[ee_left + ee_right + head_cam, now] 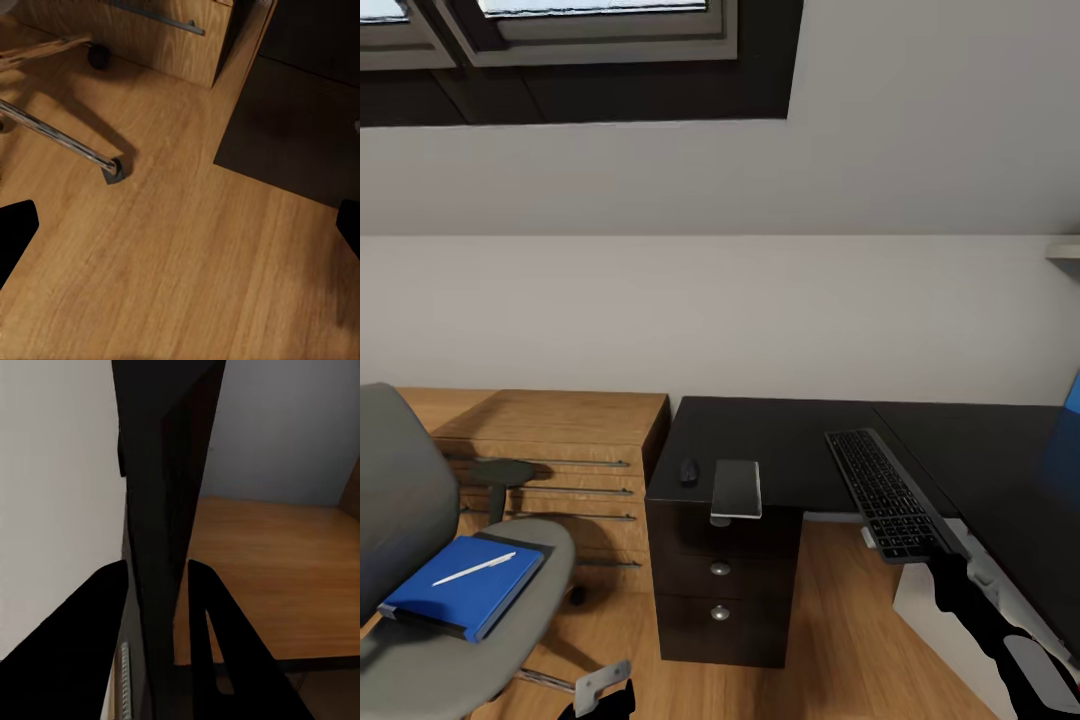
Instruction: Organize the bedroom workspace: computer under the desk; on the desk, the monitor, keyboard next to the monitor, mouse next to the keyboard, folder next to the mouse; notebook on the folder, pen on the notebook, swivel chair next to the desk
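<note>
Gripping the keyboard (887, 492) by its near end, my right gripper (156, 577) is closed on this thin, stiff, light board. It lies on the desk (780, 440) with that end overhanging, so one-end holding lets it tip. My left gripper (180, 232) hangs wide above the floor.

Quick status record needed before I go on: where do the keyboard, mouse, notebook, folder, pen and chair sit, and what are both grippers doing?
keyboard: on the desk, near end overhanging the front edge, right gripper at that end
right gripper jaws: either side of a thin dark slab in the right wrist view, contact not certain
mouse: on the desk's left end
notebook: on the desk beside the mouse, overhanging the front edge
folder: on the swivel chair seat
pen: lying on the folder
left gripper: open, over bare wooden floor
</note>
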`<state>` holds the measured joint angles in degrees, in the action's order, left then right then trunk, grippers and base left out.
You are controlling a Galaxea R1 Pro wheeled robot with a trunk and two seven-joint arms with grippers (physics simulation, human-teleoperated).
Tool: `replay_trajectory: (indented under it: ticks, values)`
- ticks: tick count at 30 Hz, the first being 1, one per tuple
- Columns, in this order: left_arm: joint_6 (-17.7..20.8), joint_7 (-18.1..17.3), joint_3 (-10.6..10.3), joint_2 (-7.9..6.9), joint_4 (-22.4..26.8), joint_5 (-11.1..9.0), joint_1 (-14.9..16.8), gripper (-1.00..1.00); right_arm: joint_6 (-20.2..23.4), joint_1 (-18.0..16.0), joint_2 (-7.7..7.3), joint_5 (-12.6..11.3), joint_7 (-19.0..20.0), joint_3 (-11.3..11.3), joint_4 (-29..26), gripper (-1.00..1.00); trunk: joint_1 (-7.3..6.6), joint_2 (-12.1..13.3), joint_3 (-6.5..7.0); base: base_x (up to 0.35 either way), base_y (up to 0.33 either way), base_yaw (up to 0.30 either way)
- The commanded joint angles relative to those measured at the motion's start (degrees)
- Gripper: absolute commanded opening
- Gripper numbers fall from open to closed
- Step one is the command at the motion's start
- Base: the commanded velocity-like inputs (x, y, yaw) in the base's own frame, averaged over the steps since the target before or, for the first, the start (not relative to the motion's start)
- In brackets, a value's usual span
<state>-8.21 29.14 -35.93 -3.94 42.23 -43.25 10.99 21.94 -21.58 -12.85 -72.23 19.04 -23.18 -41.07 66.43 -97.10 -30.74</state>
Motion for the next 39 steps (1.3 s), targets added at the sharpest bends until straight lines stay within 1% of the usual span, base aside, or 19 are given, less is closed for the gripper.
replay_trajectory:
  ticks: [1, 14, 20, 26, 29, 39]
  values:
    - [-0.4, 0.4, -0.5, -0.09, 0.0, -0.6, 0.1, 1.00, 0.5, 0.0, 0.02, -0.3, 0.0, -0.2, 0.0, -1.00, -0.23, 0.4, 0.12, 0.000, 0.000, 0.000]
    - [-0.5, 0.3, -0.3, -0.14, 0.0, -1.0, 0.1, 1.00, 0.8, 0.0, 0.02, -0.4, 0.0, -0.2, -1.2, -1.00, -3.09, 5.6, 2.46, 0.000, 0.000, 0.000]
    - [-0.4, 0.4, -0.3, -0.11, 0.0, -1.0, 0.1, 1.00, 0.8, 0.0, 0.02, -0.4, 0.0, -0.4, -4.3, -1.00, -4.40, 8.0, 3.53, 0.000, 0.000, 0.000]
    - [-0.3, 0.5, -0.2, -0.10, 0.0, -1.1, 0.1, 1.00, 0.9, 0.1, -0.05, -0.2, -0.3, -0.4, -9.8, -1.00, -5.72, 10.4, 4.61, -0.013, 0.000, 0.000]
    - [-0.3, 0.5, -0.1, -0.08, -0.2, -1.2, 0.1, 1.00, 1.0, 0.1, -0.06, -0.2, -0.5, -0.4, -11.6, -1.00, -6.38, 11.6, 5.15, -0.188, 0.000, 0.000]
    - [-0.2, 0.6, -0.2, -0.02, -0.4, -1.2, 0.1, 1.00, 1.1, 0.2, -0.05, -0.3, -2.3, -0.4, -12.6, -1.00, -8.58, 15.6, 6.94, -0.318, 0.000, 0.000]
